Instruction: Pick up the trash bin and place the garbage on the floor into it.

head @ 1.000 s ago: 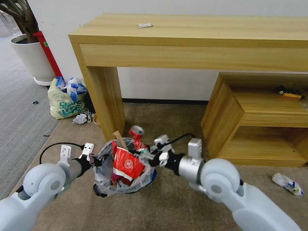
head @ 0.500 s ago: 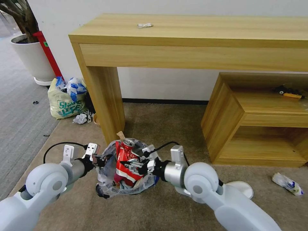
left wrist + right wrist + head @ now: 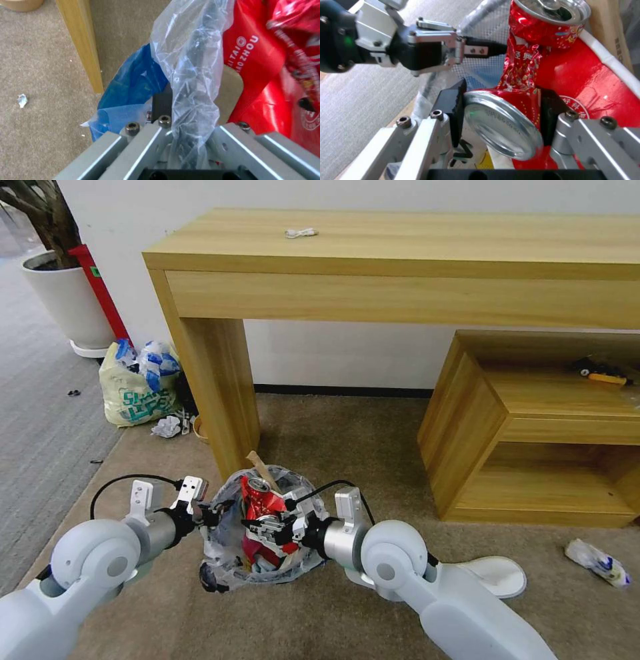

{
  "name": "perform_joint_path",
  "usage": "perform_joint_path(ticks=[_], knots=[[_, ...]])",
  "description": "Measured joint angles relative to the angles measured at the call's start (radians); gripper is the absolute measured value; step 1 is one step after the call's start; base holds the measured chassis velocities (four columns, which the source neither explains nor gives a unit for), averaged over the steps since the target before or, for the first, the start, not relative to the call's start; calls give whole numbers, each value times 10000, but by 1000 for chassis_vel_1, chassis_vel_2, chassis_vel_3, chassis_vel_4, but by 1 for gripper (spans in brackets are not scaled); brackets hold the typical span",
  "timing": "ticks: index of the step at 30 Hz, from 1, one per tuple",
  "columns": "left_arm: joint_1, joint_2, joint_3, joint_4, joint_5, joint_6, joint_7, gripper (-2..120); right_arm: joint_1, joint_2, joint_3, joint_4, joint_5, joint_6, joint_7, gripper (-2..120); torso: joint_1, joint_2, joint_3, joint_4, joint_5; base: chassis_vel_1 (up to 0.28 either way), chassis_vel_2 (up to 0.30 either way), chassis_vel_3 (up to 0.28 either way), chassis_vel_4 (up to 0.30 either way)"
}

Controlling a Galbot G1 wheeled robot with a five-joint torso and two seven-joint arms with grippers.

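The trash bin [image 3: 225, 555], small, light grey and lined with a crinkly clear bag, stands in front of the table leg on the floor [image 3: 347, 447]. My left gripper [image 3: 212, 511] is shut on its near-left rim [image 3: 195, 82], next to the blue patch [image 3: 133, 85]. My right gripper [image 3: 268, 524] reaches in over the bin, opening around a crushed red can [image 3: 520, 100] between its black pads [image 3: 457, 110]. Below the can in the bin are a red paper cup [image 3: 586, 82] and brown cardboard [image 3: 261, 472]. A white slipper [image 3: 493, 575] lies on the carpet by my right arm.
A wooden table [image 3: 400, 253] stands over the bin, its leg [image 3: 223, 393] just behind. A low wooden shelf [image 3: 533, 447] is on the right. Crumpled plastic [image 3: 598, 561] lies at far right. A yellowish knotted bag [image 3: 137, 390], tissue [image 3: 167, 427] and a plant pot [image 3: 63, 293] sit at left.
My right arm has swung left and down, carrying the can from the bin's right rim to over its middle. That uncovered the white slipper. The left gripper has kept its hold.
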State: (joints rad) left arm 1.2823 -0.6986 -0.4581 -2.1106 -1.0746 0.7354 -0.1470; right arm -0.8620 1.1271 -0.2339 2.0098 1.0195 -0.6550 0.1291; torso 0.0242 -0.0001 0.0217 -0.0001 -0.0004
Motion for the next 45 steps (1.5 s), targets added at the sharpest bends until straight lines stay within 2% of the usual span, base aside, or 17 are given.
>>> perform_joint_path(ticks=[1,2,3,5,8,9,11,14,18,30,33,40,45], knots=[[-4,0,-3,7,0,0,0,0,-8,-3,18,52,-8,0,7,41,0,0,0,0,0,0,0,0,0],[-7,-2,-6,29,0,-1,0,0,-23,-19,35,176,-10,0,35,47,0,0,0,0,0,0,0,0,0],[-7,-2,-6,29,0,-1,0,0,-23,-19,35,176,-10,0,35,47,0,0,0,0,0,0,0,0,0],[1,-16,-50,110,12,0,-1,0,-39,-89,44,355,-21,23,84,59,0,0,0,0,0,0,0,0,0],[25,-28,-96,158,36,0,-4,0,-53,-128,77,482,-22,36,137,65,0,0,0,0,0,0,0,0,0],[74,-29,-140,168,48,0,-5,0,-74,-151,124,593,-19,43,190,73,0,0,0,0,0,0,0,0,0],[101,-30,-162,168,51,0,-5,0,-92,-170,152,659,-19,46,220,77,0,0,0,1,0,0,0,0,0],[131,-48,-243,174,58,0,-5,0,-198,-241,235,897,-23,66,339,92,0,0,0,0,0,0,0,0,0],[158,-70,-324,187,56,0,-5,0,-329,-379,356,1170,-34,72,387,100,0,1,0,0,0,0,0,0,0],[301,-139,-412,164,58,0,-22,0,-576,-525,1033,1540,-510,194,188,100,0,0,0,0,1,0,0,0,0],[471,-248,-532,150,116,0,-42,0,-770,-627,1723,1511,-1311,380,-809,100,0,1,0,0,1,0,0,0,0],[547,-274,-643,104,109,0,-68,0,-963,-734,2234,1669,-1645,686,-951,100,0,1,0,0,1,0,0,0,0],[681,-231,-814,14,29,0,-141,0,-1361,-714,2883,1544,-2727,1406,-1000,100,0,0,0,0,1,0,0,0,0]])
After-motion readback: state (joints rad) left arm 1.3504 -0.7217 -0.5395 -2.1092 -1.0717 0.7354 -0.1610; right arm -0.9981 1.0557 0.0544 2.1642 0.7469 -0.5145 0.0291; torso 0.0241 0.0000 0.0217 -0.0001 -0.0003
